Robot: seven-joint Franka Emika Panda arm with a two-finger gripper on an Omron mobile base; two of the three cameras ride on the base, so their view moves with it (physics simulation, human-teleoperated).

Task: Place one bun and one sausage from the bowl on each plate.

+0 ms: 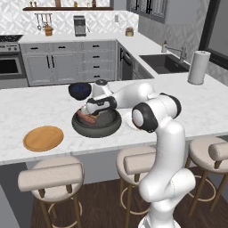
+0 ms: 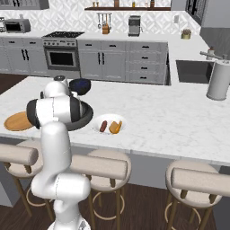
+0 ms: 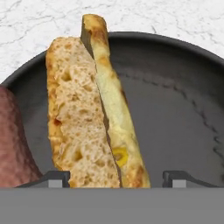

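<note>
The dark bowl [image 1: 107, 126] sits mid-counter, and my gripper [image 1: 87, 114] reaches down into its left side. In the hand view a split bun [image 3: 83, 118] lies between my fingertips [image 3: 54, 178], with a gap left to the right tip, so the gripper [image 3: 116, 178] is open around it. A sausage [image 3: 11, 144] lies just left of the bun in the bowl [image 3: 175, 109]. The white plate [image 2: 109, 117] holds one sausage [image 2: 103, 126] and one bun [image 2: 115, 127]. The wooden plate [image 1: 43, 138] lies bare to the bowl's left.
A small dark blue bowl [image 1: 80, 90] stands just behind the big bowl. A paper towel roll [image 1: 198, 67] and the sink [image 1: 164, 63] are far right. Stools [image 1: 51, 176] line the counter's near edge.
</note>
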